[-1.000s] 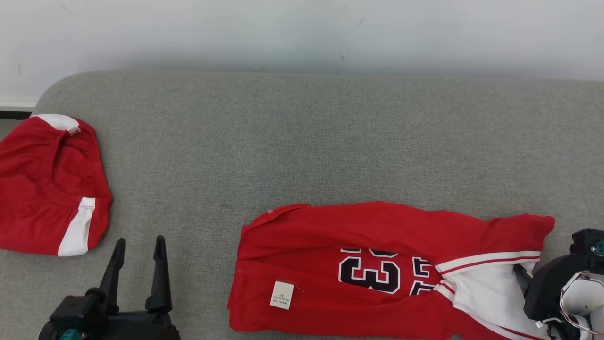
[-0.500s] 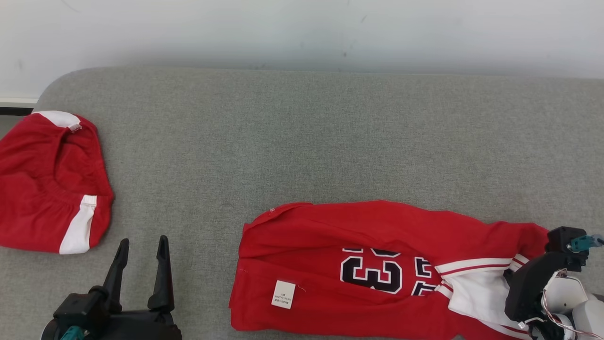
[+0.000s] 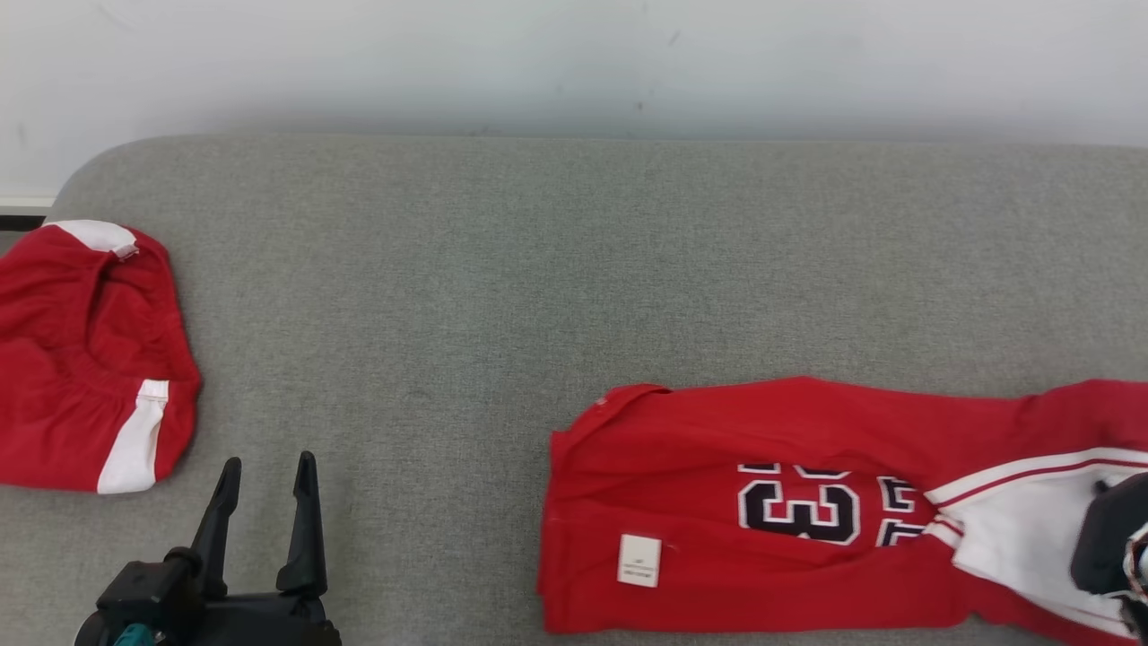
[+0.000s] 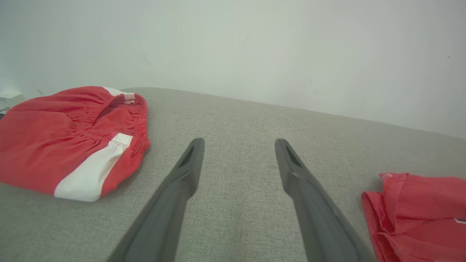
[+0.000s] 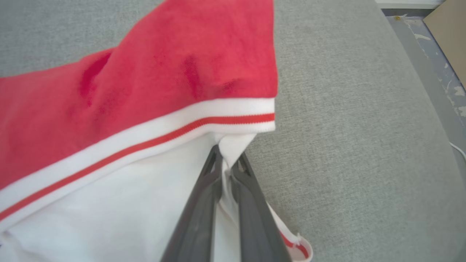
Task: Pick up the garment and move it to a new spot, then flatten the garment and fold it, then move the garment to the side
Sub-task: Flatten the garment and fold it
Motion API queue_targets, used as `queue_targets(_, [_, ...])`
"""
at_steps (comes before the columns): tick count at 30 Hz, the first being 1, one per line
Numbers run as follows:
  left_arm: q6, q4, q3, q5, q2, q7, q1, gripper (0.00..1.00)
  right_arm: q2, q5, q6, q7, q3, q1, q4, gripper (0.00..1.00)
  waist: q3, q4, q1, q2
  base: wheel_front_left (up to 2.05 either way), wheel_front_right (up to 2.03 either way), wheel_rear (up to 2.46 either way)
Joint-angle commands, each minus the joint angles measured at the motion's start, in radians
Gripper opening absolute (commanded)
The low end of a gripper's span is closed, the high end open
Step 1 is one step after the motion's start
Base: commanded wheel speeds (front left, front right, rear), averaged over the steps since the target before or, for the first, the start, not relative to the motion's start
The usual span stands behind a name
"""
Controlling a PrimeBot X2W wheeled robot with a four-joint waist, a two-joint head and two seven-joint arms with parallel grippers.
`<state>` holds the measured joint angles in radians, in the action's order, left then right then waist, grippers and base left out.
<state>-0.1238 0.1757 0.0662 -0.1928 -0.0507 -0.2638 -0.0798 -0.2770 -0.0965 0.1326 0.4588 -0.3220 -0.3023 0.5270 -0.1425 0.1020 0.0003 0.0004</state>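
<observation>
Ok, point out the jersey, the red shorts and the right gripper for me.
jersey (image 3: 700, 467): head view, on the red body left of the number.
red shorts (image 3: 72, 377): head view, on the middle of the red cloth.
right gripper (image 5: 228, 160): right wrist view, between its fingertips, shut on the jersey's white edge.

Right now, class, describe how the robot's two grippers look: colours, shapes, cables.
Left gripper: two tapering dark grey fingers with a slot near each tip, on a black base with a teal connector. Right gripper: same dark fingers, black housing.

Left gripper (image 3: 266, 465) with two long tapered dark-grey fingers (image 4: 180, 189), matte black base (image 3: 224, 619), small teal plug (image 3: 133, 635).
</observation>
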Motion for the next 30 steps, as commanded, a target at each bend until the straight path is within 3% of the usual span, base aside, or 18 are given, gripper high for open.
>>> queue_targets(1, [-0.003, -0.003, 0.002, -0.002, 0.000, -0.001, 0.002, 1.00, -0.012, 0.010, -0.004, 0.003, -0.011, 0.000, -0.008, 0.00, 0.001, -0.005, -0.0003, -0.0004, 0.00, 0.00, 0.00])
queue_targets(7, [-0.003, -0.004, -0.002, 0.002, 0.000, -0.001, 0.006, 1.00, -0.025, 0.091, -0.003, 0.030, -0.093, 0.005, -0.099, 0.00, 0.011, -0.022, -0.0003, -0.0004, 0.00, 0.00, 0.00])
queue_targets(12, [-0.004, 0.006, -0.006, 0.001, 0.000, 0.000, 0.017, 1.00, -0.012, 0.098, -0.003, 0.075, -0.063, 0.046, -0.214, 0.00, 0.039, -0.026, -0.0003, -0.0004, 0.00, 0.00, 0.00])
queue_targets(17, [-0.004, 0.013, -0.006, -0.005, 0.000, -0.001, 0.031, 1.00, 0.025, 0.058, -0.003, 0.123, 0.063, 0.105, -0.357, 0.00, 0.069, -0.029, -0.0003, -0.0004, 0.00, 0.00, 0.00])
queue_targets(23, [0.002, 0.011, -0.003, -0.012, 0.000, 0.000, 0.049, 1.00, 0.071, -0.003, -0.003, 0.165, 0.290, 0.120, -0.475, 0.00, 0.091, -0.033, -0.0003, -0.0004, 0.00, 0.00, 0.00])
queue_targets(26, [0.007, 0.004, -0.011, -0.016, 0.000, 0.000, 0.053, 1.00, 0.102, -0.037, -0.003, 0.169, 0.420, 0.070, -0.445, 0.00, 0.093, -0.028, -0.0003, -0.0004, 0.00, 0.00, 0.00])
queue_targets(30, [0.005, 0.008, -0.026, -0.016, 0.000, 0.000, 0.034, 1.00, 0.149, -0.053, -0.003, 0.158, 0.509, 0.011, -0.357, 0.00, 0.084, -0.010, -0.0003, -0.0004, 0.00, 0.00, 0.00])
